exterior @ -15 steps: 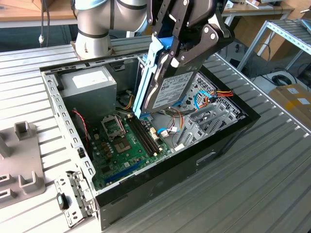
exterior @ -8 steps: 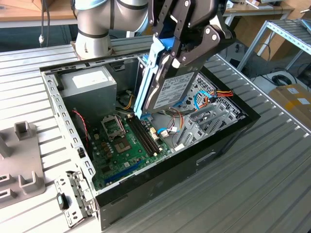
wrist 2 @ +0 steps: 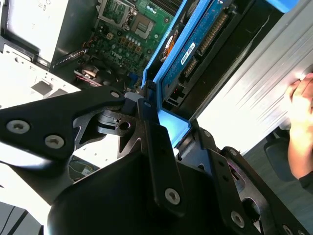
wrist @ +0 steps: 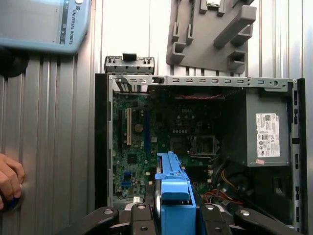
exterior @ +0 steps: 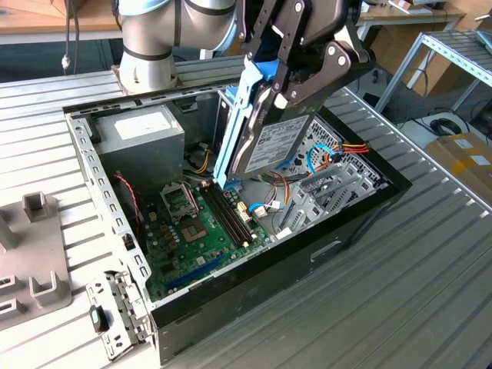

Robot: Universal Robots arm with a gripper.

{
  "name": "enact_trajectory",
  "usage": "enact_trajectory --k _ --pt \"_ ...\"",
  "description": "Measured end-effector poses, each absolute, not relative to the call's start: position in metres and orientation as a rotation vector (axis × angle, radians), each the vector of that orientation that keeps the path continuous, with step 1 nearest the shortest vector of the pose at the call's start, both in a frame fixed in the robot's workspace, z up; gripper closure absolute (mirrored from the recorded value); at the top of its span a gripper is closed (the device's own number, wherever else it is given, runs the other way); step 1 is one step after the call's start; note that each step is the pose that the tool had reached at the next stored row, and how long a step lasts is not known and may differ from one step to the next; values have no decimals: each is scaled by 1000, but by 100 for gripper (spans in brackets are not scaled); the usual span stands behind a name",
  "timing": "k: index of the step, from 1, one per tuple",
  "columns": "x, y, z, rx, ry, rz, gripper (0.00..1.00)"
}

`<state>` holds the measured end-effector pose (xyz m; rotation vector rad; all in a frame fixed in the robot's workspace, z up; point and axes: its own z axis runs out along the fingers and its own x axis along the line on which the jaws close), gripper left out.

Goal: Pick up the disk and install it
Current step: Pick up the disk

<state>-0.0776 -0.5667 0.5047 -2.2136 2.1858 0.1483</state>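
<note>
1. The rectangular silver-grey metal disk point(exterior: 269, 142), in a blue plastic carrier frame, bears a white printed label too small to read.
2. The black fingers point(exterior: 307, 81) are clamped on its upper end.
3. It hangs tilted over the open black computer case point(exterior: 323, 254).

One disk point(exterior: 278, 138), one end effector point(exterior: 286, 91) and one robot arm point(exterior: 146, 46) are counted. One open computer case point(exterior: 307, 246), one grey power box point(exterior: 142, 132), one grey stand point(exterior: 42, 288), one small metal bracket point(exterior: 115, 311) and one hand point(wrist: 9, 180) are seen.
</note>
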Motion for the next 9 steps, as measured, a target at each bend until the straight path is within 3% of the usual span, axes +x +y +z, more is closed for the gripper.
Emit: enact_trajectory --k 9 --pt "-75 -568 504 -2214 2186 148 63"
